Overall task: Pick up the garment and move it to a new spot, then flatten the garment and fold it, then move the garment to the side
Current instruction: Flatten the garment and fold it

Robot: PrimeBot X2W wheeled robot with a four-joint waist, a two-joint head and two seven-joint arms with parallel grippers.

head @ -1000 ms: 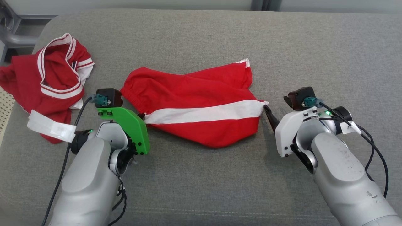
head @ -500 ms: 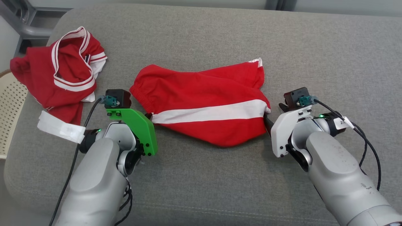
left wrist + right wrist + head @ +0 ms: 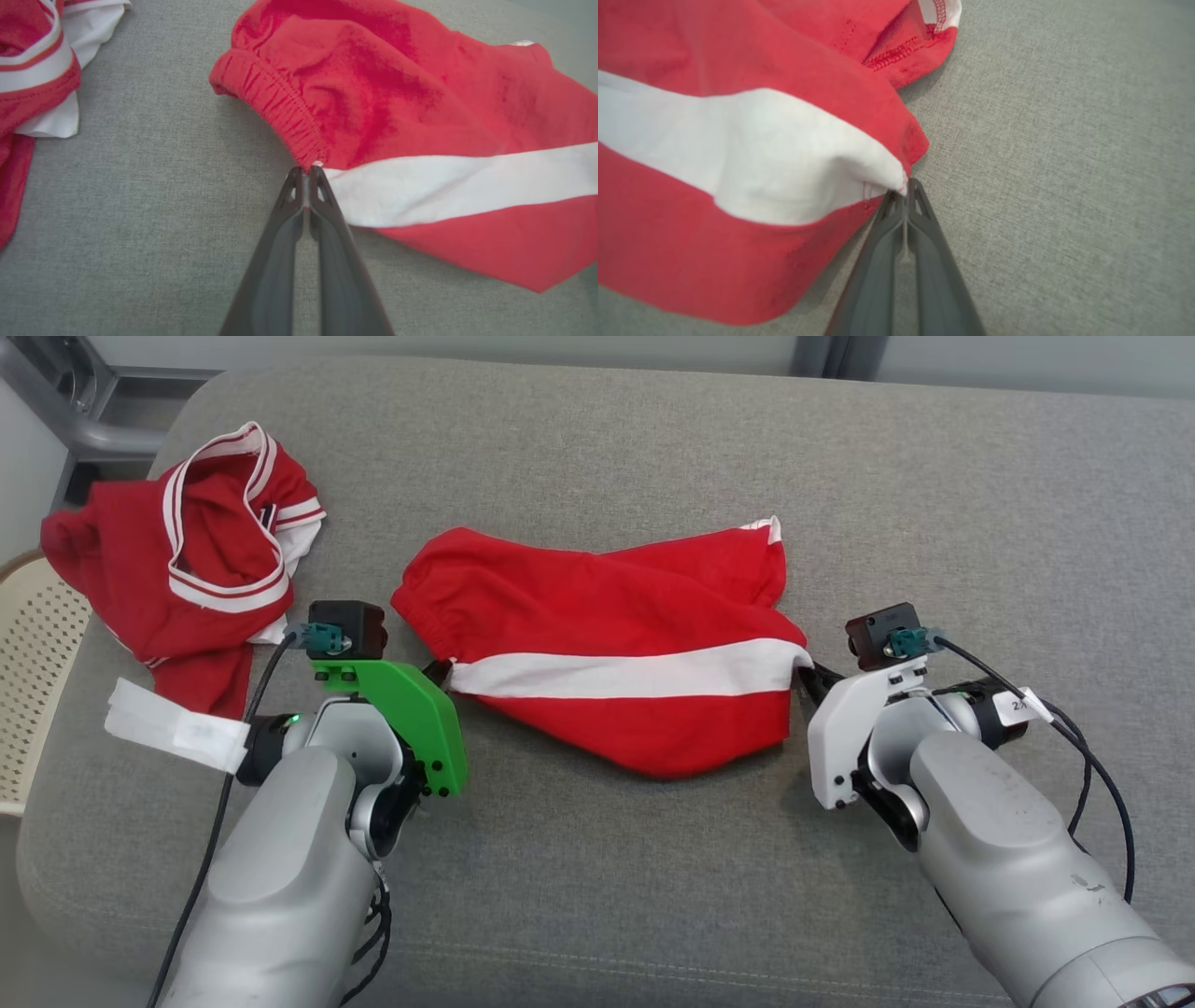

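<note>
The garment [image 3: 607,616] is a pair of red shorts with a white stripe, lying across the middle of the grey cushion [image 3: 597,859]. My left gripper [image 3: 439,672] is shut on its left end. In the left wrist view the fingertips [image 3: 306,171] pinch the elastic waistband where it meets the stripe on the garment [image 3: 397,107]. My right gripper [image 3: 808,670] is shut on the right end. Its tips [image 3: 903,186] in the right wrist view are closed on the stripe's corner of the garment [image 3: 738,140]. The cloth stretches between both grippers.
A second red piece of clothing with white trim [image 3: 196,560] lies crumpled at the cushion's far left, and it also shows at the upper left of the left wrist view [image 3: 32,70]. A cream perforated basket [image 3: 37,644] stands past the left edge. A metal frame [image 3: 84,420] is behind.
My right gripper has closed on the stripe's right corner. The left gripper stays shut on the waistband. The head camera has shifted, so the whole picture sits further right and lower.
</note>
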